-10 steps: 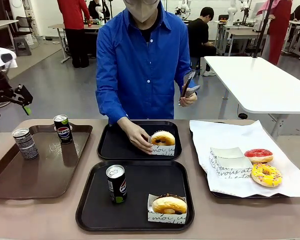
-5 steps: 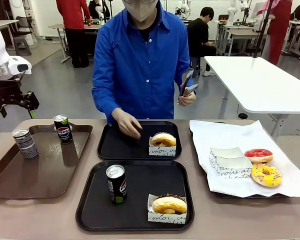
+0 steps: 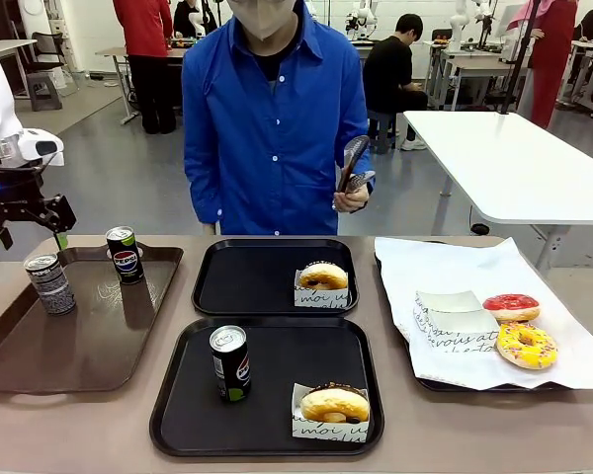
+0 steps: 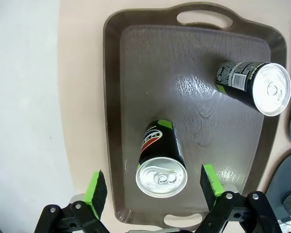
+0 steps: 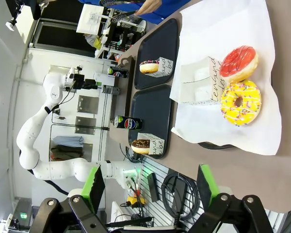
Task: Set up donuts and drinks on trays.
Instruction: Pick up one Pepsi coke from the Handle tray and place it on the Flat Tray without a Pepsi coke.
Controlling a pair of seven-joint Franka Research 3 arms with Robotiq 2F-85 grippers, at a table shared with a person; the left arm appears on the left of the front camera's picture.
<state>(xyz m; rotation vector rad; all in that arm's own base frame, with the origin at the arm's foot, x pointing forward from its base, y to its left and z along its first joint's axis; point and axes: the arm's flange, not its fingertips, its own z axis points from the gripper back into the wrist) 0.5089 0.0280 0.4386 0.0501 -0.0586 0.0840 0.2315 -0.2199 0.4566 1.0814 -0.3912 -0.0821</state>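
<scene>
On the tan table (image 3: 79, 434), across which a person in a blue shirt (image 3: 277, 128) stood holding metal tongs (image 3: 352, 163), the set-up appeared more than half done. The long brown plastic tray (image 3: 89, 336) at the robot's left carried two upright slim cans: a grey patterned can (image 3: 49, 283) and a black can with a red-and-blue logo (image 3: 125, 255). At the right, the tray lined with white paper (image 3: 445, 262) held a red-iced donut (image 3: 511, 307), a yellow sprinkled ring donut (image 3: 526, 345) and empty printed paper sleeves (image 3: 453, 318). Between them lay two square black plastic trays.

The near black tray (image 3: 296, 365) looked complete, with a black can with a green base (image 3: 230, 362) standing beside a chocolate-topped donut in a paper sleeve (image 3: 334, 403). The far black tray (image 3: 242, 286) bore a sleeved golden-brown donut (image 3: 322, 275) at its right side and no drink, so one can seemed left to carry over.

The left gripper (image 3: 26, 225) hung above the brown tray's far left part, its green-padded fingers spread wide and empty. In its wrist view one can (image 4: 161, 167) stood below and between them, untouched, the one that looked grey from the front. The right gripper (image 5: 151, 182) was likewise spread open, holding nothing, well apart from the trays.
</scene>
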